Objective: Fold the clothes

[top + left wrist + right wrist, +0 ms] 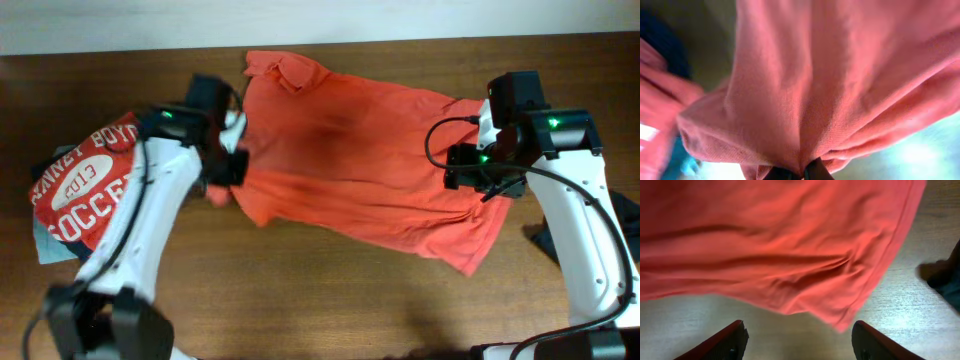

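A large orange-red collared shirt (360, 165) lies spread and rumpled across the middle of the wooden table, collar at the far edge. My left gripper (228, 168) is at the shirt's left edge. In the left wrist view that gripper (801, 172) is shut on a bunched fold of the orange-red shirt (830, 75). My right gripper (476, 175) hovers at the shirt's right side. Seen from the right wrist, it (800, 341) stands open over bare wood, with the shirt's hem corner (840, 315) just beyond the fingertips and nothing between them.
A red tee with white "SOCCER" print (85, 185) lies at the left end, on a pale grey-blue piece (45, 245). A dark garment (625, 220) sits at the right edge, also in the right wrist view (945, 277). Bare wood runs along the near side (330, 300).
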`<control>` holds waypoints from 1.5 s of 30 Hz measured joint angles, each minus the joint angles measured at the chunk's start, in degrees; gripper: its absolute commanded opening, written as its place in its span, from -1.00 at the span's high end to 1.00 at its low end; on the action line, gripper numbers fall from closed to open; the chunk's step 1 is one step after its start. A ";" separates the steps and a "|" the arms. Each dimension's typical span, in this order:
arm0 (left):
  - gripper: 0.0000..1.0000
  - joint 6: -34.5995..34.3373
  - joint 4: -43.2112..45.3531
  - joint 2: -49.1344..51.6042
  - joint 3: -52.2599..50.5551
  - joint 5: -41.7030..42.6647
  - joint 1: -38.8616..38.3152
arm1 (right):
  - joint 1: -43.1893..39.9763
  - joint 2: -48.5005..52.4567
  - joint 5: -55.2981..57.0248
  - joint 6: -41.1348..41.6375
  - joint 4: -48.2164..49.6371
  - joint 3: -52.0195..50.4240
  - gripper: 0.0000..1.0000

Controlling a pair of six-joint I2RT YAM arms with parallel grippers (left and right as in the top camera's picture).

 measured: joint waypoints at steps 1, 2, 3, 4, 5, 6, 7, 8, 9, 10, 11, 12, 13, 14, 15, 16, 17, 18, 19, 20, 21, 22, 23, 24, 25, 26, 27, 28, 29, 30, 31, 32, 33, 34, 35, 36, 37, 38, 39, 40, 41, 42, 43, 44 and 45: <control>0.99 0.33 1.46 -0.92 1.46 0.07 0.00 | 0.00 0.00 0.07 0.00 0.22 0.00 -0.44; 0.98 0.57 4.13 -1.68 2.01 0.17 0.00 | 0.00 0.00 0.11 0.00 0.35 0.00 -0.44; 0.92 0.66 6.58 -1.99 2.08 0.20 0.00 | 0.00 0.00 0.13 -0.02 0.37 0.00 -0.44; 0.85 0.79 8.72 -1.97 2.08 0.22 0.00 | 0.00 0.00 0.13 0.00 0.37 0.00 -0.43; 0.78 0.94 10.80 -1.49 2.05 0.22 0.02 | 0.00 0.00 0.13 0.02 0.39 0.00 -0.43; 0.74 1.03 12.35 -0.46 2.05 0.22 0.07 | 0.00 0.00 0.13 0.02 0.35 0.00 -0.43; 0.64 1.31 13.03 0.28 2.05 0.22 0.15 | 0.00 0.00 0.13 0.00 0.39 0.00 -0.43; 0.44 1.29 14.19 2.12 2.05 0.22 0.26 | 0.00 0.00 0.13 -0.02 0.42 0.00 -0.43; 0.32 1.22 14.82 4.15 2.05 0.20 0.35 | 0.00 0.00 0.13 0.02 0.46 0.00 -0.43; 0.22 1.40 15.21 6.12 2.05 0.17 0.39 | 0.00 0.00 0.13 0.00 0.48 0.00 -0.43; 0.12 1.40 15.61 8.20 2.03 0.15 0.39 | 0.00 0.00 0.13 0.00 0.46 0.00 -0.43; -0.04 1.60 15.96 10.47 1.95 0.02 0.39 | 0.00 0.00 0.13 -0.02 0.46 0.00 -0.43; -0.33 1.70 16.28 12.44 1.84 -0.04 0.44 | 0.00 0.00 0.13 0.00 0.46 0.00 -0.43; -0.53 1.55 16.59 14.56 1.62 -0.04 0.44 | 0.00 0.00 0.13 0.00 0.48 0.00 -0.43; -0.53 1.75 16.59 16.06 1.46 -0.07 0.44 | 0.00 0.00 0.13 0.00 0.46 0.00 -0.43; -0.54 1.77 16.37 17.49 1.27 -0.13 0.44 | 0.00 0.00 0.13 0.00 0.48 0.00 -0.43; -0.53 1.86 15.74 18.49 1.09 -0.22 0.44 | 0.00 0.00 0.13 0.00 0.46 0.00 -0.43; -0.53 1.88 14.78 19.08 0.98 -0.24 0.44 | 0.00 0.00 0.13 0.00 0.42 0.00 -0.43; -0.53 1.88 13.51 19.26 0.92 -0.26 0.44 | 0.00 0.00 0.13 -0.02 0.31 0.00 -0.43; -0.53 1.90 11.93 19.28 0.87 -0.26 0.44 | 0.00 0.00 0.13 0.00 0.20 0.00 -0.43; -0.54 1.88 10.38 19.23 0.87 -0.26 0.44 | 0.00 0.00 0.13 -0.02 0.13 0.00 -0.44; -0.54 1.90 8.66 19.17 0.87 -0.28 0.44 | 0.00 0.00 0.13 -0.02 0.07 0.00 -0.44; -0.53 1.88 6.99 19.17 0.87 -0.26 0.44 | 0.00 0.00 0.15 0.04 0.07 0.00 -0.44; -0.53 1.90 5.55 19.17 0.87 -0.26 0.39 | 0.00 0.00 0.13 -0.02 0.11 0.00 -0.44; -0.53 1.90 3.28 19.17 0.87 -0.28 0.26 | 0.00 0.00 0.13 0.02 0.09 0.00 -0.44; -0.52 1.90 1.90 19.15 0.87 -0.26 0.20 | 0.00 0.00 0.13 0.00 0.11 0.00 -0.44; -0.50 1.90 0.81 19.15 0.87 -0.31 0.09 | 0.00 0.00 0.13 -0.02 0.09 0.00 -0.44; -0.37 1.90 0.04 19.15 0.87 -0.33 -0.07 | 0.00 0.00 0.13 -0.02 0.09 0.00 -0.44; -0.36 2.05 -0.50 19.15 0.87 -0.44 -0.46 | 0.00 0.00 0.13 0.00 0.09 0.00 -0.45; -0.36 2.47 -0.61 19.15 0.87 -0.48 -0.81 | 0.00 0.00 0.13 0.00 0.09 0.00 -0.45; -0.35 2.95 -0.59 19.15 0.87 -0.68 -1.16 | 0.00 0.00 0.13 0.00 0.09 0.00 -0.45; -0.34 3.56 -0.55 19.15 0.87 -1.25 -1.73 | 0.00 0.00 0.13 0.00 0.09 0.00 -0.45; -0.33 3.91 -0.52 19.15 0.87 -1.64 -2.19 | 0.00 0.00 0.13 -0.02 0.09 0.00 -0.45; -0.29 4.63 -0.37 19.15 0.87 -2.64 -2.86 | 0.00 0.00 0.13 -0.02 0.09 0.00 -0.44; -0.25 5.31 0.15 19.15 0.87 -3.48 -3.50 | 0.00 0.00 0.13 0.00 0.09 0.00 -0.45; -0.23 6.16 1.14 19.15 0.85 -4.26 -4.15 | 0.00 0.00 0.13 -0.02 0.09 0.00 -0.45; -0.20 7.30 2.71 19.15 0.74 -4.98 -4.83 | 0.00 0.00 0.13 -0.02 0.07 0.00 -0.45; -0.19 8.33 4.15 19.15 0.50 -5.46 -5.31 | 0.00 0.00 0.13 0.00 0.07 0.00 -0.45; -0.18 9.49 5.73 19.08 0.00 -5.81 -5.79 | 0.00 0.00 0.13 -0.02 0.07 0.00 -0.45; -0.16 11.02 7.52 18.99 -1.14 -6.14 -6.38 | 0.00 0.00 0.13 0.00 0.07 0.00 -0.45; -0.16 11.98 8.13 18.97 -1.97 -6.34 -6.73 | 0.00 0.00 0.15 0.00 0.04 0.00 -0.45; -0.15 13.14 8.70 18.97 -3.37 -6.56 -7.13 | 0.00 0.00 0.13 0.00 0.04 0.00 -0.45; -0.15 13.90 9.38 18.93 -4.66 -6.64 -7.28 | 0.00 0.00 0.13 0.02 0.04 0.00 -0.45; -0.15 14.69 10.21 18.93 -6.45 -6.86 -7.41 | 0.00 0.00 0.13 0.00 0.07 0.00 -0.45; -0.15 15.19 10.82 18.93 -7.65 -6.97 -7.41 | 0.00 0.00 0.15 0.00 0.07 0.00 -0.45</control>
